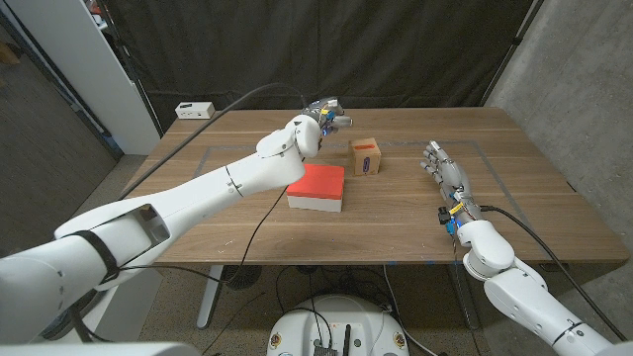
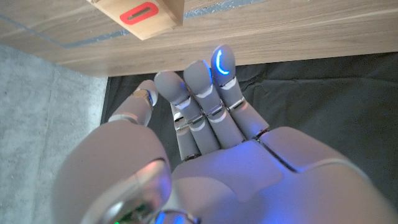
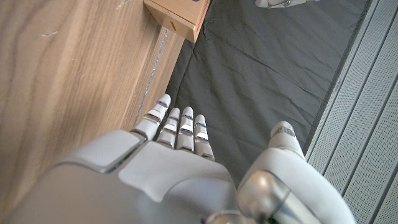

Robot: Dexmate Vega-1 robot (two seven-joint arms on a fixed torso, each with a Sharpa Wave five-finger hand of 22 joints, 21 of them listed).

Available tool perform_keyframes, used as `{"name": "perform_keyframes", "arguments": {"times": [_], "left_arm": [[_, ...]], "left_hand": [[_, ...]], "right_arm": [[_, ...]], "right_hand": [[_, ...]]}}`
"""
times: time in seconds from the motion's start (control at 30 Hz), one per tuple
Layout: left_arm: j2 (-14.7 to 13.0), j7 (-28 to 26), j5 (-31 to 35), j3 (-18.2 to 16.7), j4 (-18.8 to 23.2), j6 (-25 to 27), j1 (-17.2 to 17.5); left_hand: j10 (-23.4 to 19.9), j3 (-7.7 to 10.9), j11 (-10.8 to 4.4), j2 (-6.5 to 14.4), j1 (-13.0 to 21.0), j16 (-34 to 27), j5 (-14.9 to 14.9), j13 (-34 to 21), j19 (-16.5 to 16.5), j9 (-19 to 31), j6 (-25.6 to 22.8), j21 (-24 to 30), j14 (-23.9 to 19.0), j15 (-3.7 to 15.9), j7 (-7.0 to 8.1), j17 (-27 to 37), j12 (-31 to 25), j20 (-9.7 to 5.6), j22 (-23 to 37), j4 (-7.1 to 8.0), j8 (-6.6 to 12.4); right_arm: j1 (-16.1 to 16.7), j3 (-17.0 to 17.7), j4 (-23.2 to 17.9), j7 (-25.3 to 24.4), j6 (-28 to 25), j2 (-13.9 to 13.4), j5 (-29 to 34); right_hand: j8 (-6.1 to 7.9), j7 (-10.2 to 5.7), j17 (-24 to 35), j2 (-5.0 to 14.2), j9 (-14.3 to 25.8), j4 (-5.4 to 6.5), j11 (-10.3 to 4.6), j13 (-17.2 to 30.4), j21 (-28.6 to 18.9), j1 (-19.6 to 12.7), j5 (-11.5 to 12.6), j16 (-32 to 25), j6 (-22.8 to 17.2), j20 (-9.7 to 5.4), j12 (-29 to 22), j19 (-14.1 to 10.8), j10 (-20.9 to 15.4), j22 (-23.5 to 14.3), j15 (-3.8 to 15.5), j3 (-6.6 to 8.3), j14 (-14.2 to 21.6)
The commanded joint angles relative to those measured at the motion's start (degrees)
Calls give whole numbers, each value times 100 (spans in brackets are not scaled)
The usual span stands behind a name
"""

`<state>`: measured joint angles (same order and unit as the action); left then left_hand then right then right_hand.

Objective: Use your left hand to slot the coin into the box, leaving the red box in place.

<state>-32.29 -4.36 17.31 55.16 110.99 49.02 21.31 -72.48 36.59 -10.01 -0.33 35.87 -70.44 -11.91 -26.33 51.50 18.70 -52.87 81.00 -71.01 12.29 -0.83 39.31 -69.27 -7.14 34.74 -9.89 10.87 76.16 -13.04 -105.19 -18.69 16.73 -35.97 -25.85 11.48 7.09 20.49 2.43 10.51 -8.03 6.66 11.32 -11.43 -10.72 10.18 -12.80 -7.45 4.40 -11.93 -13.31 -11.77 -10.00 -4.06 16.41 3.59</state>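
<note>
The left hand (image 1: 322,116) hovers above the table's (image 1: 247,227) far side, just behind the slotted box (image 1: 365,156), fingers (image 2: 205,93) curled and close together; whether it holds the coin cannot be told. The red box (image 1: 317,187) lies near the slotted one. The right hand (image 1: 445,175) waits open.

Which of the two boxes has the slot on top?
The small wooden box, with a red-rimmed slot in its top; the flat red box beside it has a plain top.

A robotics lab: a wooden surface (image 1: 247,232) backed by black curtains (image 1: 326,49), with a bare concrete wall (image 1: 584,89) at right.
</note>
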Motion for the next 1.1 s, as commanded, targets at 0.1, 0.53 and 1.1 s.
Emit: {"name": "perform_keyframes", "arguments": {"times": [0.1, 0.53, 1.1], "left_arm": [[-221, -1208, -791, -1566, 521, -1201, 1606], [-460, -1374, -2064, -2615, 446, -3350, 2821], [-778, -671, -2998, -3152, -495, -5694, 3499]], "left_hand": [[418, -80, 198, 77, 45, 398, -26, 309, -447, 24, 170, -63, 478, 13, -19, -589, 347, -379, -206, -19, -5], [3132, 295, 842, 275, -1116, 2772, -93, 1344, -2875, -175, 839, -1204, 3230, -636, -107, -2593, 2997, 574, -1901, 89, 141], [5900, 60, 1318, -315, -2131, 5028, 125, 1518, -5284, -767, 3189, -3268, 6061, -1099, -221, -2894, 5059, 547, -2525, 52, -74]], "right_arm": [[82, 72, -50, 66, 178, 28, 12], [88, 54, -34, 173, 305, 103, -37], [66, 12, -20, 161, 360, 147, 83]], "right_hand": [[13, 0, -4, 46, 31, -27, -28, 29, -30, -25, -9, -46, -48, -42, -4, -74, -34, -15, 39, 0, 51], [18, 45, -8, 39, 30, -32, -76, 25, -31, -32, -9, -38, -85, -143, 43, -110, 85, -12, 90, 0, 42], [1, 56, -21, 15, 24, -40, -230, 3, -13, -38, -10, -17, -100, -213, 87, -101, 211, -10, 196, -6, 4]]}}
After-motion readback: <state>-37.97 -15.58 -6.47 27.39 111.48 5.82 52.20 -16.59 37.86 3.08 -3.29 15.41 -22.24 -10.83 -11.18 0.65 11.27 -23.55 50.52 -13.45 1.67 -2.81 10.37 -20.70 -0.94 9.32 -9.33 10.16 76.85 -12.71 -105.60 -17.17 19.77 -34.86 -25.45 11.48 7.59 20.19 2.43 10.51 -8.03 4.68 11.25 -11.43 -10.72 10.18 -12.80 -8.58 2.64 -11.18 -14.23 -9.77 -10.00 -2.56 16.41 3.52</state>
